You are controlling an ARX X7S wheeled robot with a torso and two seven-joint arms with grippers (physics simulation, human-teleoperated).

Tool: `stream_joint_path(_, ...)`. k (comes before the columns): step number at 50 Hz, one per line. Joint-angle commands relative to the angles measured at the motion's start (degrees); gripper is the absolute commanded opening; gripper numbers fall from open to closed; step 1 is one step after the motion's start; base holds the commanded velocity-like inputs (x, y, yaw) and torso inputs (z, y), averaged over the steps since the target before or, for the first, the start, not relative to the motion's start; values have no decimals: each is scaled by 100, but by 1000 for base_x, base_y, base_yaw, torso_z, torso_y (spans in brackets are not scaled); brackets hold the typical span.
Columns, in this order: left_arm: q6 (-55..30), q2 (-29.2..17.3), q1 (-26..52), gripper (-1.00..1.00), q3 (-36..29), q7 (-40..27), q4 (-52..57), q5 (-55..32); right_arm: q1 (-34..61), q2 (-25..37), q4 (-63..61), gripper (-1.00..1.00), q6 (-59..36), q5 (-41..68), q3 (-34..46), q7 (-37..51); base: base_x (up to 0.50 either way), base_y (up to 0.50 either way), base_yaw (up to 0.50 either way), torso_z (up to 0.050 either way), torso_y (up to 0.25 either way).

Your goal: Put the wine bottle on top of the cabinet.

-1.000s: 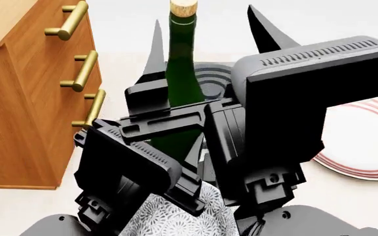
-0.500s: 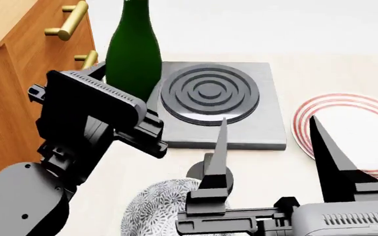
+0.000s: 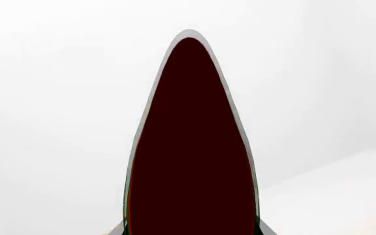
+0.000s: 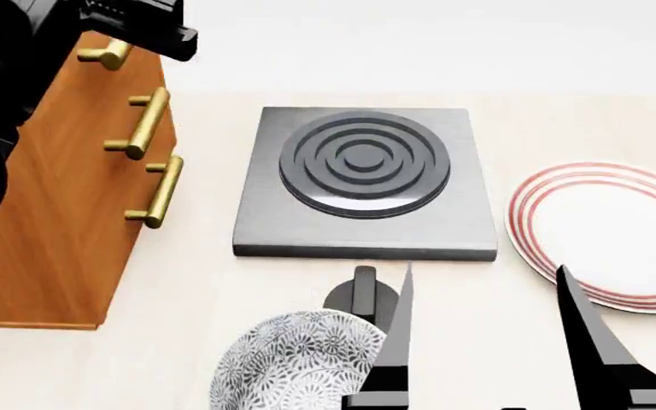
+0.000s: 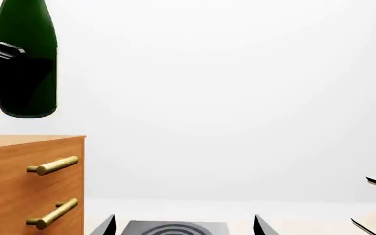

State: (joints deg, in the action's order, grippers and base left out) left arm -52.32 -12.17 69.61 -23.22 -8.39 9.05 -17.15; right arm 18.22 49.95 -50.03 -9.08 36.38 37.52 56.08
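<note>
1. The wine bottle point(image 5: 26, 54) is held upright in the air by the left gripper point(image 5: 8, 63), above the cabinet point(image 5: 31, 181) at the scene's left.
2. The right gripper point(image 4: 482, 342) is spread wide, empty, near the patterned bowl point(image 4: 294, 363).
3. Tipping is risked if the bottle is released before its base meets the top.

Left tool point(image 5: 5, 63) raised and clamped, right tool point(image 4: 482, 342) low, spread wide

Item count, all views
One wine bottle point(image 5: 25, 58), one cabinet point(image 4: 55, 222), one hotplate point(image 4: 365, 175), one plate point(image 4: 613, 235), one bowl point(image 4: 294, 367).
</note>
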Motion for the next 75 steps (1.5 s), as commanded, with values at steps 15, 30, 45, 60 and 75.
stream_joint_path(15, 396, -41, 1786, -100, 228, 94, -2292, 233, 3, 42, -302, 100, -196, -150, 145, 37, 0, 0, 0, 0, 1)
stream_joint_path(30, 740, -140, 2966, -100, 341, 130, -4219, 475, 161, 61, -588, 100, -371, -27, 166, 104, 0, 0, 0, 0, 1)
stream_joint_path(45, 1023, -224, 3561, -100, 277, 171, -5293, 654, 173, 102, -613, 100, -325, 4, 159, 116, 0, 0, 0, 1, 1)
stream_joint_path(60, 249, -379, 3138, -100, 684, 259, -4752, 173, 223, 35, -604, 100, -388, -68, 274, 80, 0, 0, 0, 0, 1)
stream_joint_path(75, 85, -442, 2772, -100, 728, 401, -4567, -5, 280, -38, -594, 100, -459, -99, 372, 65, 0, 0, 0, 0, 1)
